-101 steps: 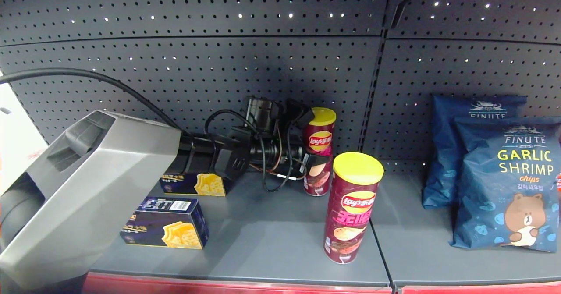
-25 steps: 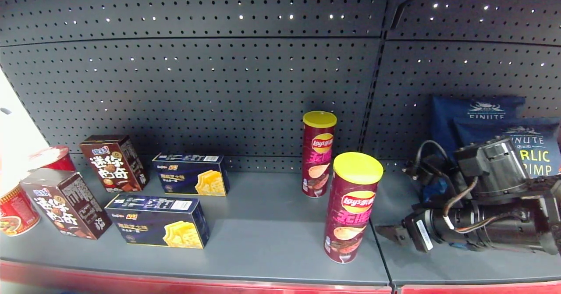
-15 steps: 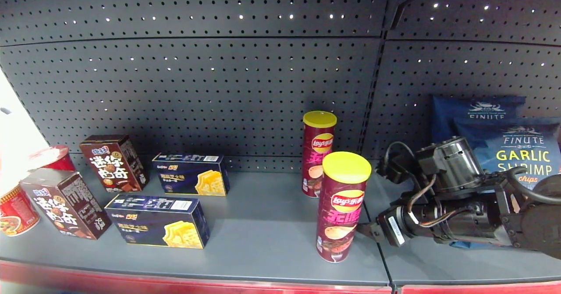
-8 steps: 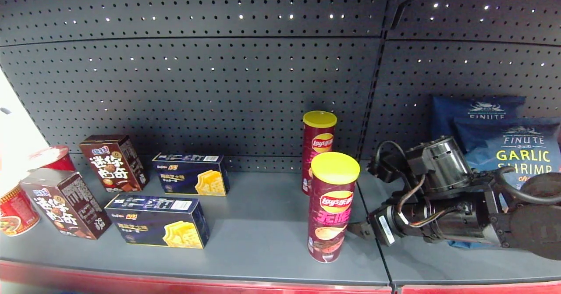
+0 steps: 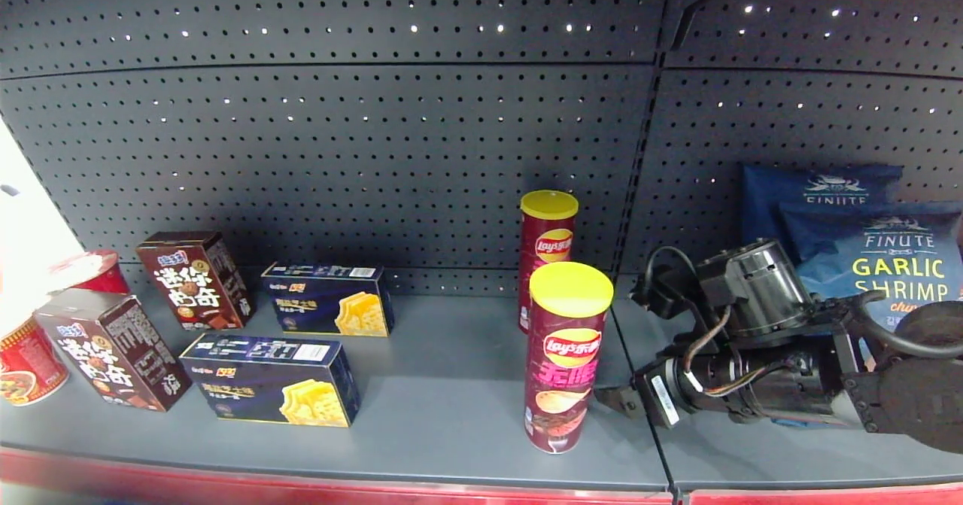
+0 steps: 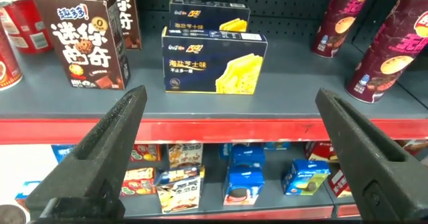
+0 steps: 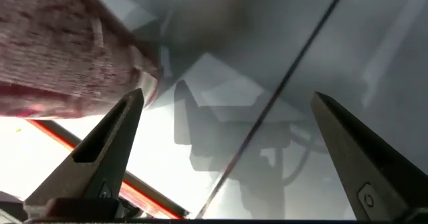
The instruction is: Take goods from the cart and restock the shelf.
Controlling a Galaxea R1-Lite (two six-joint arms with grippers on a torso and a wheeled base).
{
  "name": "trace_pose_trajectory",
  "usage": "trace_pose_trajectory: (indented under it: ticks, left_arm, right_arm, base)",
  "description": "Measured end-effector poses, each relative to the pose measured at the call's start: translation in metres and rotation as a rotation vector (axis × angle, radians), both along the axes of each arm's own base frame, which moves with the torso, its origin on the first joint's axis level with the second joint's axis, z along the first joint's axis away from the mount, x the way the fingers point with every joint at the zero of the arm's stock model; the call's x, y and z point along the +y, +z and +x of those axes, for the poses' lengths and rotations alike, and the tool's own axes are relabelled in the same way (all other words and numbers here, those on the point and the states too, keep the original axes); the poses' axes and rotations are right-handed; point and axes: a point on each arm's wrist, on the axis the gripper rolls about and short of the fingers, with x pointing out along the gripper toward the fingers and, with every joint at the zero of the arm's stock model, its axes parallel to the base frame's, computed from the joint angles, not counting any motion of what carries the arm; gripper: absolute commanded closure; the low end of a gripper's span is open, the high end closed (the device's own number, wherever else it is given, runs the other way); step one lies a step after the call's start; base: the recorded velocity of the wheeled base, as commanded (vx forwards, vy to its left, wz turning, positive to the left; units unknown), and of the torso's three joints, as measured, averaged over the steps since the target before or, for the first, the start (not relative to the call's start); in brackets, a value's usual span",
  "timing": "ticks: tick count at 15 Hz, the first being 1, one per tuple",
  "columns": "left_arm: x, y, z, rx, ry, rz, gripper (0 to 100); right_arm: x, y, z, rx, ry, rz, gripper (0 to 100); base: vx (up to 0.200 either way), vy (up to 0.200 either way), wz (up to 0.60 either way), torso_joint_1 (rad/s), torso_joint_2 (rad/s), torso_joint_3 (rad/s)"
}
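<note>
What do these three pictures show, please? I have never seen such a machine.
A two-armed robot is restocking a shop shelf. The wide picture comes from its head camera; the other two come from its wrist cameras, so the dark prongs there are each arm's own fingers. On the shelf are a front can and a back can of chips, cracker boxes, brown boxes and blue chip bags. The right gripper is open, low beside the front can; the left gripper is open in front of the shelf. Neither holds anything.

Centre: maroon cardboard chip tube (image 5: pixel 564 362), yellow-lidded — lower left: navy cardboard cracker box (image 5: pixel 271 381), yellow biscuit print.
</note>
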Motion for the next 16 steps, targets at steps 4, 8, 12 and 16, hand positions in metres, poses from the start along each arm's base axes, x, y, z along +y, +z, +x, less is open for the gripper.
trace_pose_trajectory:
  ticks: [4,8,12,16]
  left_arm:
    - [0.000,0.001,0.000,-0.004,0.000,0.000,0]
    - [0.000,-0.011,-0.001,0.013,0.000,-0.007,0]
    - [0.000,-0.018,-0.001,0.008,-0.002,-0.011,0]
    - [0.000,-0.022,-0.001,0.011,-0.006,-0.011,0]
  right_arm:
    - [-0.020,0.021,-0.013,-0.047,-0.059,0.064,0]
    - [-0.044,0.059,-0.043,-0.169,-0.098,0.135,0]
    - [-0.087,0.082,-0.082,-0.307,-0.245,0.195,0]
    - [-0.143,0.062,-0.138,-0.403,-0.524,0.164,0]
  base:
    - [0.000,0.000,0.00,0.000,0.00,0.000]
    - [0.000,0.000,0.00,0.000,0.00,0.000]
    - [0.000,0.000,0.00,0.000,0.00,0.000]
    - [0.000,0.000,0.00,0.000,0.00,0.000]
